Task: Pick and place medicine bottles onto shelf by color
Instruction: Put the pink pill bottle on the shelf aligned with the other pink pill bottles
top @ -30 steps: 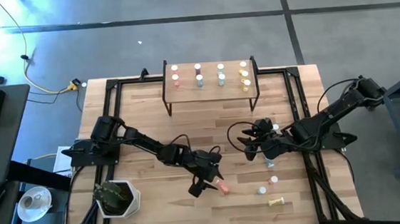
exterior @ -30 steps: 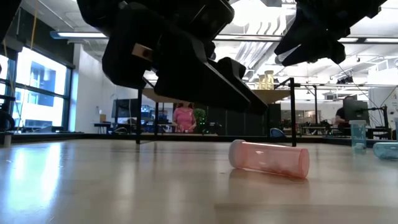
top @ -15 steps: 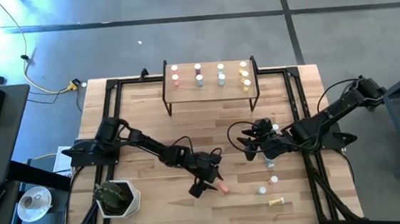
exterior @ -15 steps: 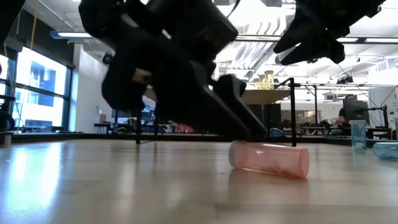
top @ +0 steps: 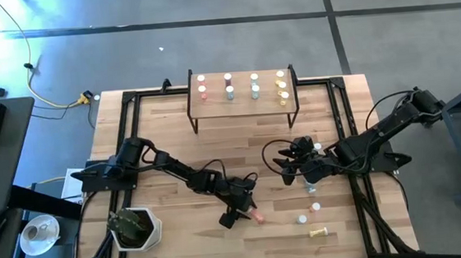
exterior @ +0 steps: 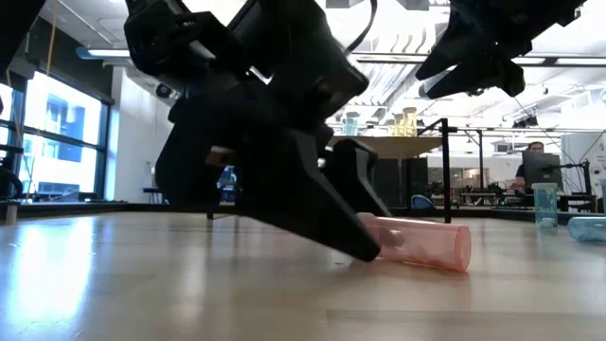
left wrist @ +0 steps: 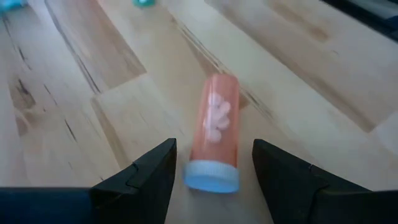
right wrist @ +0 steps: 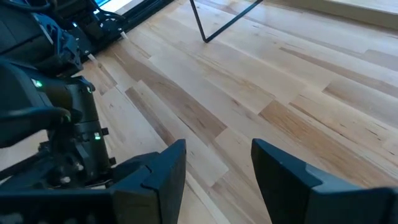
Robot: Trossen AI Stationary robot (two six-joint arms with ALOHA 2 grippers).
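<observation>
Pink bottle [top: 257,217]: lying on its side on the worktop [top: 165,134], near the front edge, white cap toward the left gripper [top: 236,216]. In the left wrist view the bottle [left wrist: 214,138] is seen between the spread fingers [left wrist: 146,177], cap end in the gap; contact cannot be told. In the low view the gripper [exterior: 365,242] is tilted down to the worktop at the bottle [exterior: 417,242].

Right gripper [top: 285,167]: held above the worktop right of centre, fingers [right wrist: 158,171] spread, nothing between them.

Loose bottles: a few standing at the right front [top: 313,208], one yellow bottle [top: 321,234] lying nearest the front edge.

Shelf [top: 242,95]: at the far centre, carrying rows of bottles [top: 229,86] sorted pink, blue, green and yellow from left to right.
</observation>
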